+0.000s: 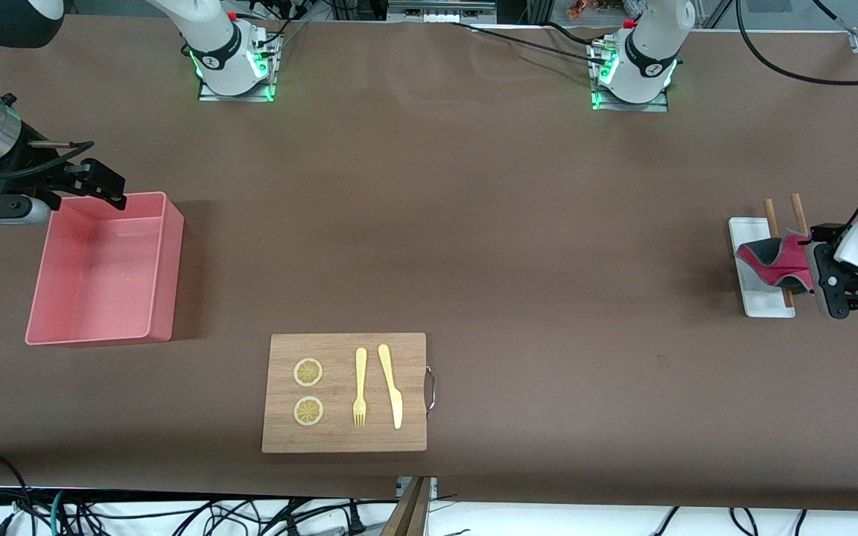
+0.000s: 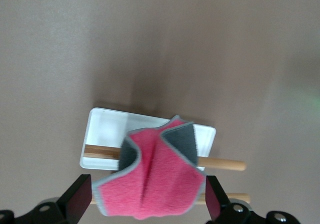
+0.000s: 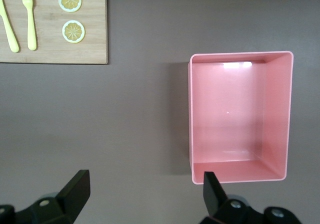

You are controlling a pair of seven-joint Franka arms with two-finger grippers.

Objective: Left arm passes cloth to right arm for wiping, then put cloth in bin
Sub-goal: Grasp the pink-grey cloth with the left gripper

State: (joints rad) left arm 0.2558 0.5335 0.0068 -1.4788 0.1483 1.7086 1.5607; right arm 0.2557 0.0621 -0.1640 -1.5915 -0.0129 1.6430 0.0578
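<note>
the cloth [image 2: 150, 179] lies draped over two wooden sticks [image 2: 225, 164] on the white tray [image 2: 105, 129] at the left arm's end of the table, between the spread fingers of the left gripper [image 2: 149, 204] just over it. the right gripper [image 3: 142, 194], also spread, waits above the table just beside the bin [image 3: 240, 119].

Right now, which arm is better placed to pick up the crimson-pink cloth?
The left arm. Its open left gripper hovers at the crimson-pink cloth draped on wooden sticks, while the right gripper waits open by the pink plastic bin.
</note>
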